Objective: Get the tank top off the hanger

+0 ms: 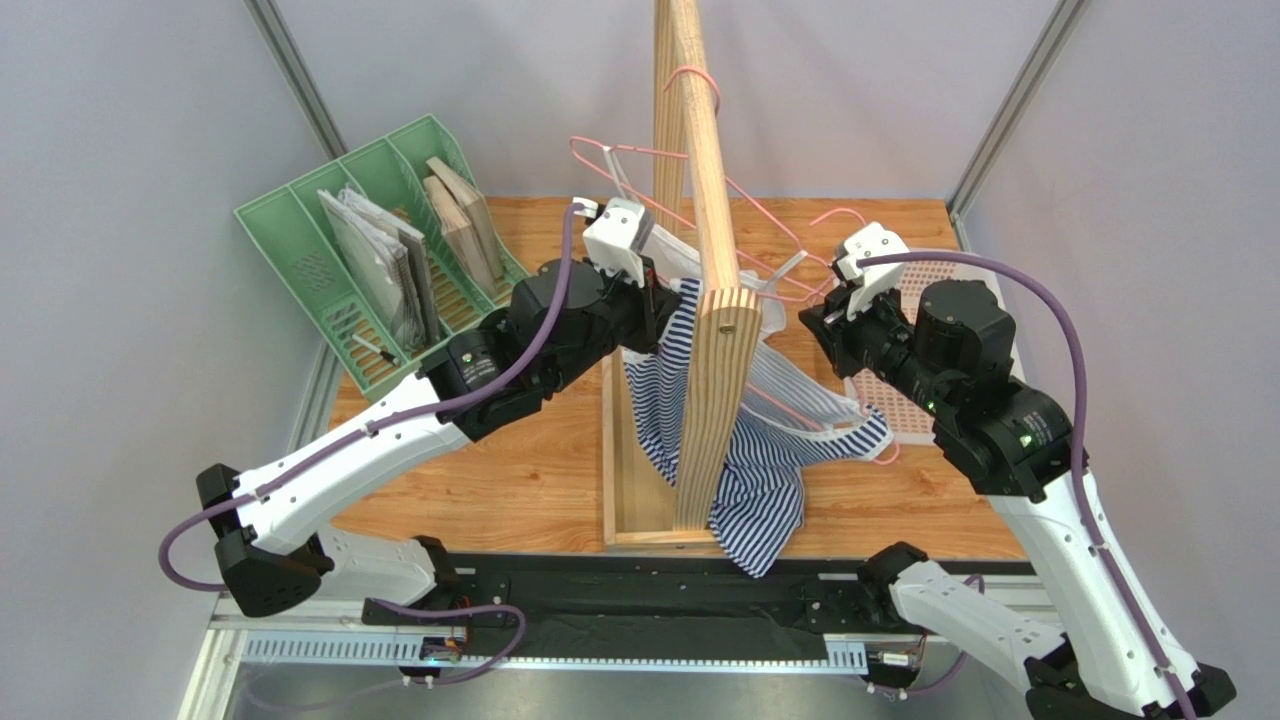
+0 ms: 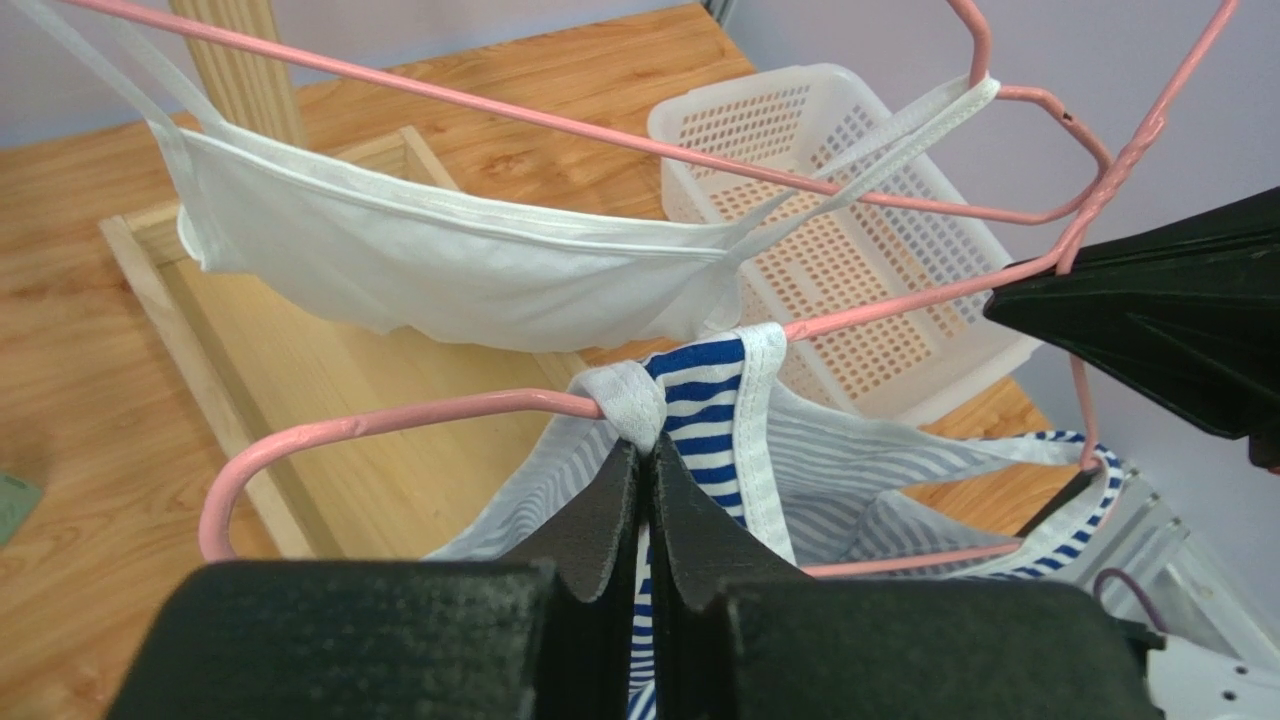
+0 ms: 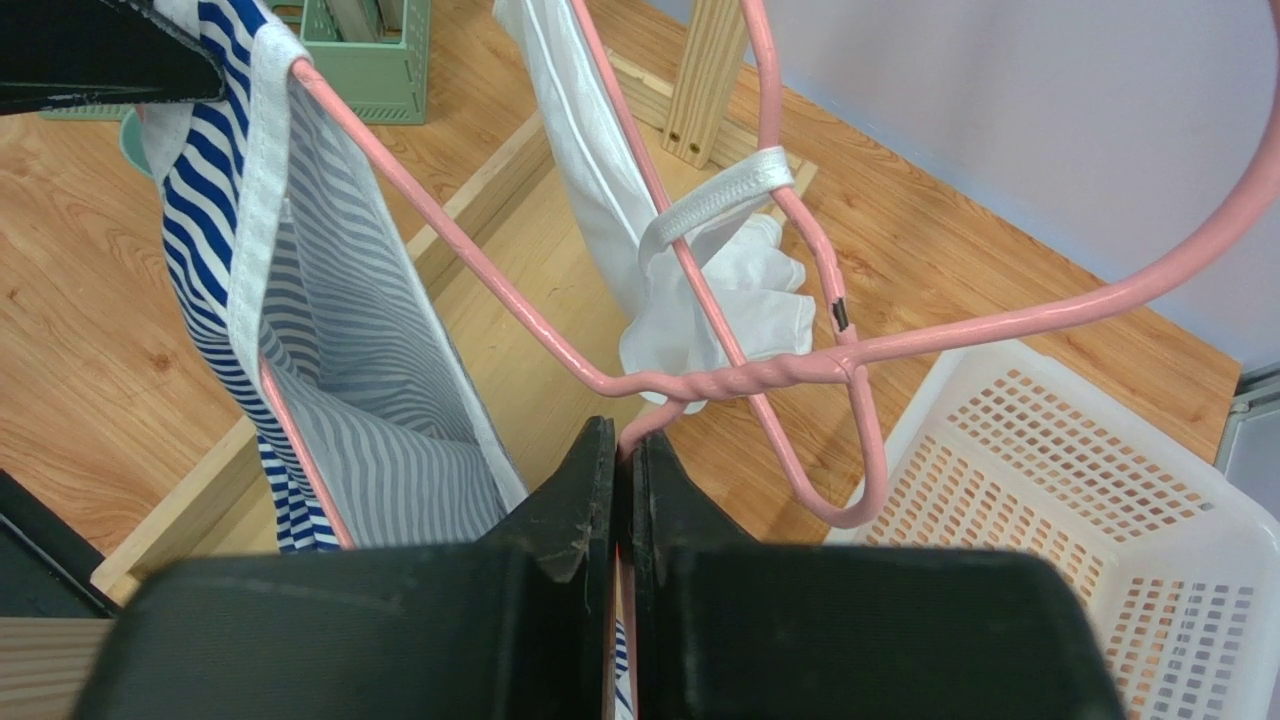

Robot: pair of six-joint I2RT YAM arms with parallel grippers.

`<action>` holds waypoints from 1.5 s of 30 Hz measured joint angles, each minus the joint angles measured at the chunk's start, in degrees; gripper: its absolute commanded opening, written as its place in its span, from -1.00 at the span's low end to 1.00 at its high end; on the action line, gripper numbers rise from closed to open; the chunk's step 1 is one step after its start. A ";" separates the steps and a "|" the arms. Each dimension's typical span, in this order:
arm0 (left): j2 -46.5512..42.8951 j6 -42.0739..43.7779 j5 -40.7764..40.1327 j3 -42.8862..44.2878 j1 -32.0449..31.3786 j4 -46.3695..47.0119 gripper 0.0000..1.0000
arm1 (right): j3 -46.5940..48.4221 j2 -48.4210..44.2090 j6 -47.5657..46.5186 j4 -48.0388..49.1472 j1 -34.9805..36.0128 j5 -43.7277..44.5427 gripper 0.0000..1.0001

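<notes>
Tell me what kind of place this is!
Probably a robot lab booth: plain grey walls, two robot arms at a wooden table, a wooden rack with clothes on pink hangers.

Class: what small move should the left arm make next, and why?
Probably slide the striped strap along the pink hanger towards its rounded end and off: the left gripper pinches it, while the right gripper clamps the hanger's wire.
</notes>
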 measured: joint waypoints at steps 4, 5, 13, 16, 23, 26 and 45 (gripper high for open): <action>0.63 0.13 0.00 0.74 0.00 -0.44 -1.00 | 0.00 -0.22 -0.02 -0.17 0.00 0.09 -1.00; 0.68 0.17 0.00 1.01 0.00 -0.79 -1.00 | 0.00 -0.28 -0.02 -0.28 0.00 0.20 -1.00; -0.98 1.97 -0.02 3.87 -0.02 -4.94 -1.00 | -0.63 -1.99 -1.70 -1.09 0.11 3.26 -1.00; -3.10 2.93 -0.94 4.87 -0.02 -7.23 -1.00 | -2.36 -3.91 -3.30 -0.83 0.11 4.72 -1.00; -9.22 3.91 -6.73 5.03 -0.28 -11.52 -1.00 | -5.25 -8.11 -5.42 1.68 0.33 4.85 -1.00; -10.73 4.11 -10.27 5.01 -0.35 -12.81 -1.00 | -5.97 -9.44 -5.84 2.40 0.33 4.52 -1.00; -11.91 2.36 -9.53 -4.24 -0.31 -16.11 0.00 | -7.39 -9.09 -7.91 6.49 0.33 -4.20 -1.00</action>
